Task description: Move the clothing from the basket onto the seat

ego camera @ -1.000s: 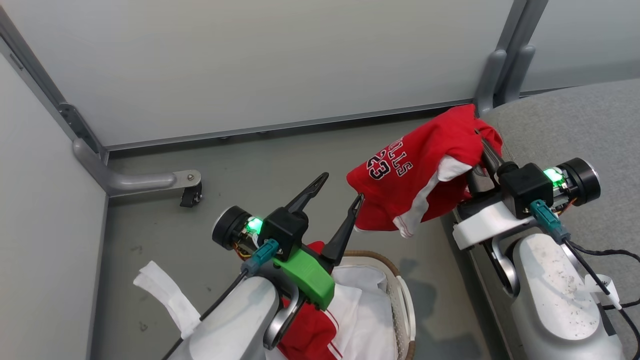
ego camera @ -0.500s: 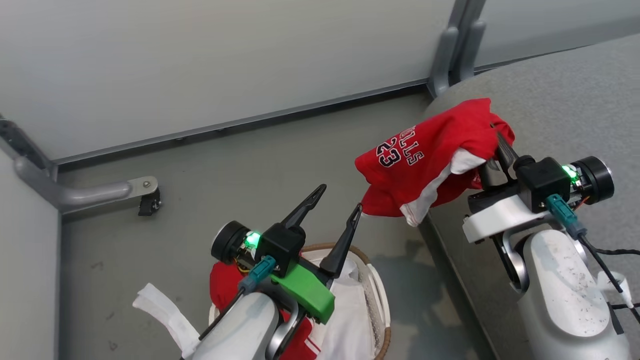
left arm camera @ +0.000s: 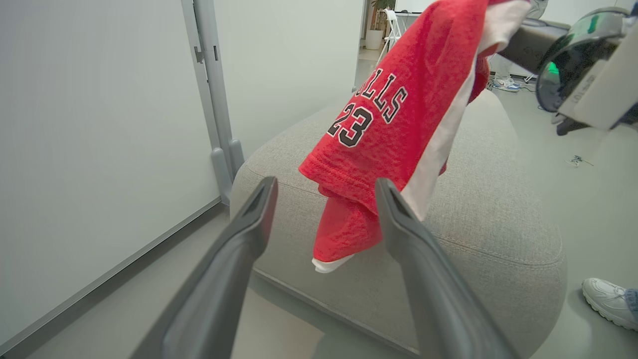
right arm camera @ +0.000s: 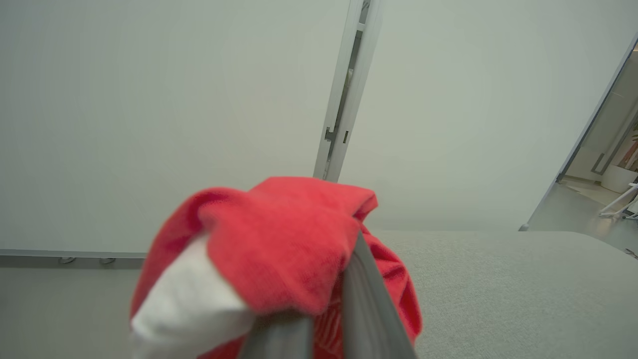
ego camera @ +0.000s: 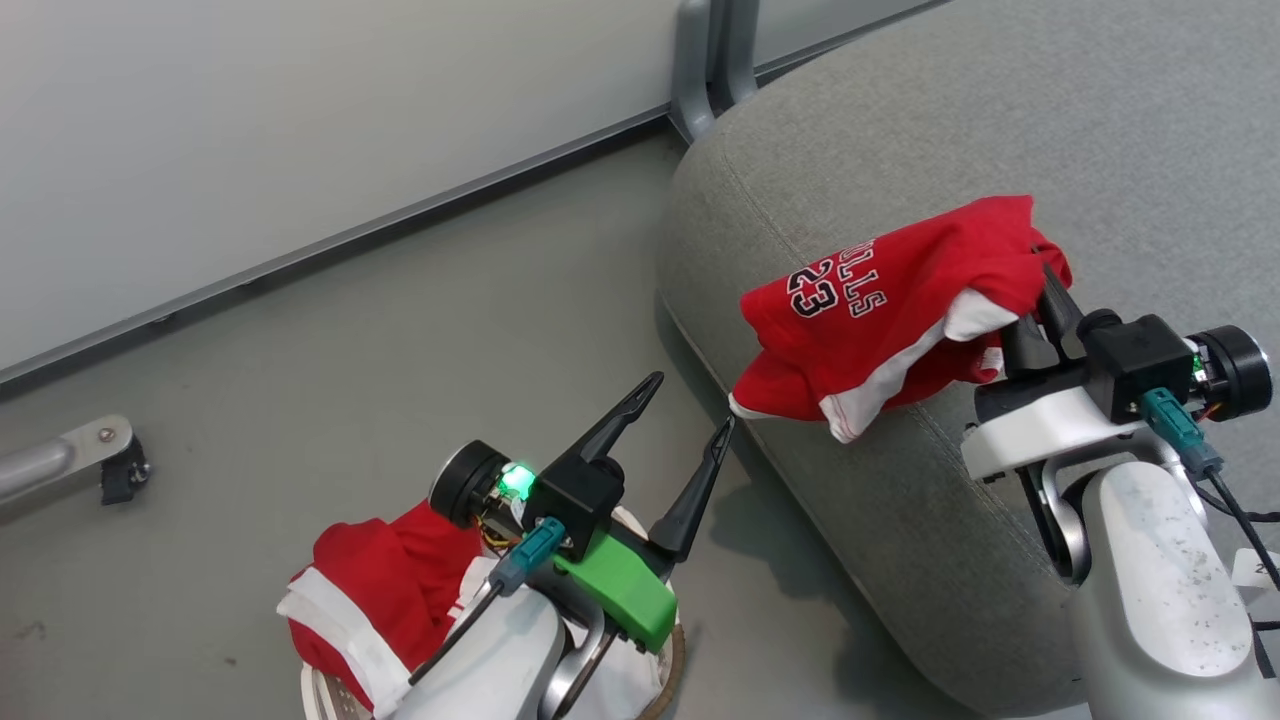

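Pale panels [ego camera: 300, 120] flank a grey post [ego camera: 708, 60]. Far left of the post, a caster [ego camera: 122, 470] sits on the floor [ego camera: 350, 380]

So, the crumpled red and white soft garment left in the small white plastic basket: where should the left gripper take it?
Probably the raised red fold of the crumpled red garment, from straight above: it bulges over the white basket's brown woven rim, so the open left gripper can straddle it without catching the white fabric liner.

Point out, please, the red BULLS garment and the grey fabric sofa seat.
red BULLS garment [ego camera: 880, 338]: head view, red panel below the lettering.
grey fabric sofa seat [ego camera: 950, 120]: head view, bare top surface.
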{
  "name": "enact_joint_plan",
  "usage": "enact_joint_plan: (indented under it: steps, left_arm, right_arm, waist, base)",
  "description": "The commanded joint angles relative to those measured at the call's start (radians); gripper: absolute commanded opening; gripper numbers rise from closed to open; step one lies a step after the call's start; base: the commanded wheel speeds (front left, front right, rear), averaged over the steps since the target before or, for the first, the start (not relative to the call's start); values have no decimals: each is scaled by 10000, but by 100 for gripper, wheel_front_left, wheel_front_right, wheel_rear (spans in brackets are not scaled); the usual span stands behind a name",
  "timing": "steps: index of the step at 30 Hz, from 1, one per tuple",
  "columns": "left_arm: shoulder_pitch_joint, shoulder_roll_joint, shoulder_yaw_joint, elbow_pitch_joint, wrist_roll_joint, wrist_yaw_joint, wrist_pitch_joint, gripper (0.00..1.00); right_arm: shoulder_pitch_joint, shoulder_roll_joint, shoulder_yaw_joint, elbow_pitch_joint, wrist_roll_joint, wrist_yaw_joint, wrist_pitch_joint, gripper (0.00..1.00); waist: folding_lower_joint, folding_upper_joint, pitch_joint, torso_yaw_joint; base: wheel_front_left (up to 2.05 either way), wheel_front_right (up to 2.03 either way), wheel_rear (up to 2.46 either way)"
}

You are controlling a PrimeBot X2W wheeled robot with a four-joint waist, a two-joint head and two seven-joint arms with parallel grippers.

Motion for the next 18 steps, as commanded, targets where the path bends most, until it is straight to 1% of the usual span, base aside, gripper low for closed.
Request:
enact_joint_plan:
  steps: [1, 4, 8, 13, 15, 18]
  left_arm:
    - [2, 37, -13, 41, 79, -65, -2, 100]
    - [-150, 38, -66, 28, 129, -58, -2, 100]
    - [-342, 38, -91, 10, 246, -68, -2, 100]
    - [-656, 140, -144, -52, 521, -73, -2, 100]
    - [-786, 208, -155, -89, 605, -74, -2, 100]
    - [-1059, 327, -149, -209, 737, -75, -2, 100]
  right_arm:
    - [-23, -24, -140, -67, 111, -14, -7, 0]
    - [-307, -22, -472, -139, 21, -14, -7, 0]
    - [-913, -19, -870, -282, -305, -14, -7, 0]
    - [-2286, -53, -1687, -393, -944, -14, -7, 0]
    - [-2822, -238, -1979, -393, -1138, -14, -7, 0]
    - [-3913, -764, -2415, -182, -1230, -14, -7, 0]
  waist:
    - [0, -1, 487, -556]
    - [0, -1, 698, -522]
    - [0, -1, 1109, -302]
    - [0, -1, 1871, 161]
    - [0, -1, 2186, 330]
    - [0, -1, 2884, 621]
  base:
    - [0, 0, 0]
    - [0, 0, 0]
    - [0, 0, 0]
    - [0, 0, 0]
    - [0, 0, 0]
    - [0, 0, 0]
